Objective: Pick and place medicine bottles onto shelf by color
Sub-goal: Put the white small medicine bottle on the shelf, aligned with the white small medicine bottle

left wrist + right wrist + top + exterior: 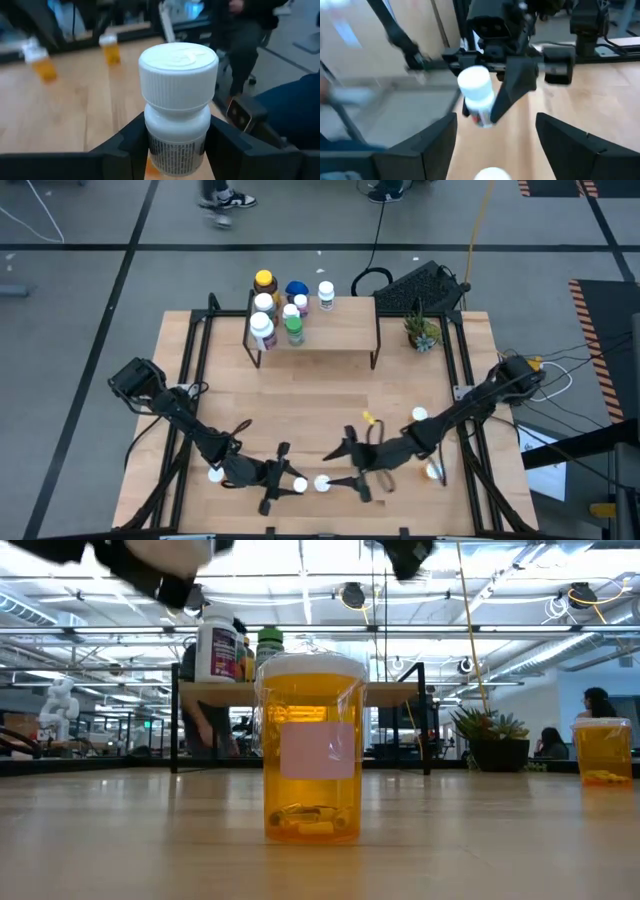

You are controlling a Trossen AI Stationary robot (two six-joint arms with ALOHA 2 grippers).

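Observation:
My left gripper (288,482) is near the table's front edge, shut on a white medicine bottle (177,100) with a white ribbed cap. My right gripper (342,466) stands open a little to its right, fingers spread and pointing at the held bottle (476,97). Between them an orange bottle (312,755) with a pale cap stands upright on the table. The shelf (330,330) is at the far side, with several bottles (272,308) standing on its left end. My left gripper pinches the white bottle's body (175,145), just below the cap, between its two fingers (227,145). The cap stands above the fingers. In the right wrist view the bottle hangs clear of the table, a little tilted.
More bottles stand on the table: one at the left front (215,475), two at the right (419,415) (435,471). A small yellow thing (368,418) is on my right arm's cable loop. A potted plant (421,330) stands at the far right. A person sits just beyond the table (295,115).

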